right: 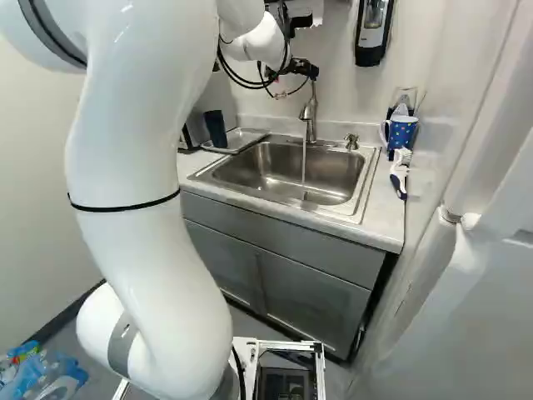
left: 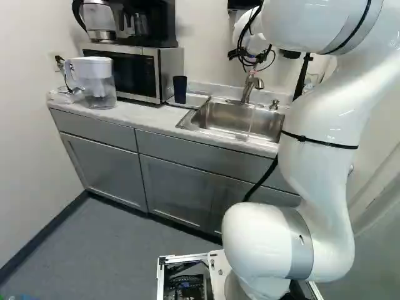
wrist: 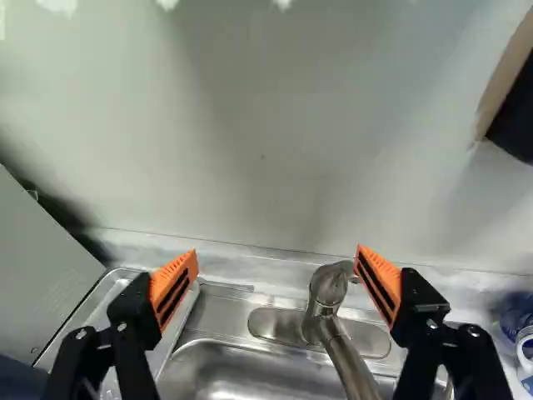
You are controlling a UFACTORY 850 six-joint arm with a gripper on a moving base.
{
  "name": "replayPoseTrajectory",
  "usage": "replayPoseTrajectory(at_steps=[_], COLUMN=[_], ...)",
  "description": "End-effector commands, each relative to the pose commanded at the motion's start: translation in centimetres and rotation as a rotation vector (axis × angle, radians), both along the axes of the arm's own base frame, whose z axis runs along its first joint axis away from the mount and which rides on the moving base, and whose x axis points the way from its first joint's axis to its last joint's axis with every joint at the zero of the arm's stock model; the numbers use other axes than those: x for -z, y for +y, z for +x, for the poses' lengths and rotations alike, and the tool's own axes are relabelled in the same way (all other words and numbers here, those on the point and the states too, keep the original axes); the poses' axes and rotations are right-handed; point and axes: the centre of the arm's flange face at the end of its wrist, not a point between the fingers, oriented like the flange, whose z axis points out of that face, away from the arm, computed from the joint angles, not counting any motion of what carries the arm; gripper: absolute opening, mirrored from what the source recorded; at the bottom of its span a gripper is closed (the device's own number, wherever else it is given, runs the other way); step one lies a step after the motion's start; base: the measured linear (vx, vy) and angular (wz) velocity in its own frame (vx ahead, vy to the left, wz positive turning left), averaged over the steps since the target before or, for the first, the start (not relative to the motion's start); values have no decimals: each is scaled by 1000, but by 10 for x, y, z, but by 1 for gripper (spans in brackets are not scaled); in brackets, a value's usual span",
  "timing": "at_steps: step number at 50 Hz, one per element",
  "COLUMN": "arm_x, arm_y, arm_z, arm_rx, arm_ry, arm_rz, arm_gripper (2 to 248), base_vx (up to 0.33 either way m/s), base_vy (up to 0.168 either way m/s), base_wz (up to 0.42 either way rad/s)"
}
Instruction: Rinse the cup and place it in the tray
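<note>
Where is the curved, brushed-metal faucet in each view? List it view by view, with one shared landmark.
Left base view: faucet right of the middle, upper part, behind the sink.
Right base view: faucet just right of the middle, upper part.
Wrist view: faucet seen between the spread fingers of the black gripper.
Shared landmark: the rectangular stainless-steel sink.

Kitchenette, shown by the sink [right: 291,167], microwave [left: 134,70] and kettle [left: 100,20].
</note>
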Motion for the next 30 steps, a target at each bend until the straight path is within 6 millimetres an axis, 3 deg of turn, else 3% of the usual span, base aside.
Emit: replayPoseTrajectory(at_steps=[30], arm_x=[2], arm_y=[6], arm_z=[-16], arm_rx=[-4], arm_ry=[45], arm_rz=[11], arm_gripper=[247], base_vx=[0], base_vy=[0], base_wz=[0])
